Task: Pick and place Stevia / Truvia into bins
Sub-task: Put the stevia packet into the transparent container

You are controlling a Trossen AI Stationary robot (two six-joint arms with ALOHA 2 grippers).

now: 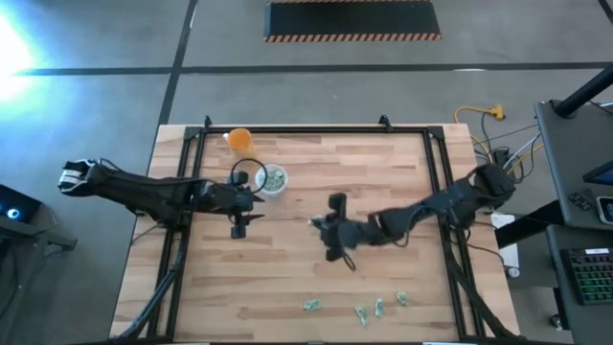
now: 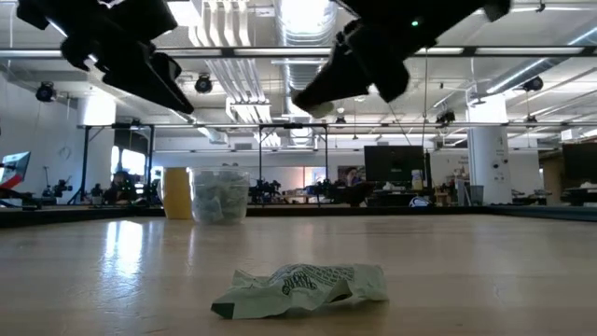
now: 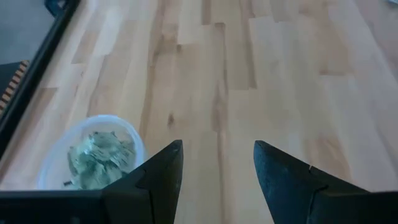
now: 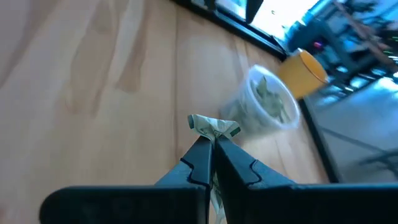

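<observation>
Clear bin (image 1: 274,180) already holds many sachets; right gripper (image 4: 211,146), pinched on one Stevia sachet (image 4: 214,126), nears it, left gripper (image 3: 217,163) gapes empty beside it, several sachets (image 1: 356,309) remain.

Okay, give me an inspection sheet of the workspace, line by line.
Surface: wooden table, black frame.
Job's things: clear cup part-filled with sachets; loose sachets near the front edge.
Clutter: orange cup behind the clear cup.
Grippers: left gripper open, empty, beside the clear cup; right gripper shut on a sachet, mid-table.
Cables: yellow cable off the table's right corner.
Surroundings: keyboard at right.
</observation>
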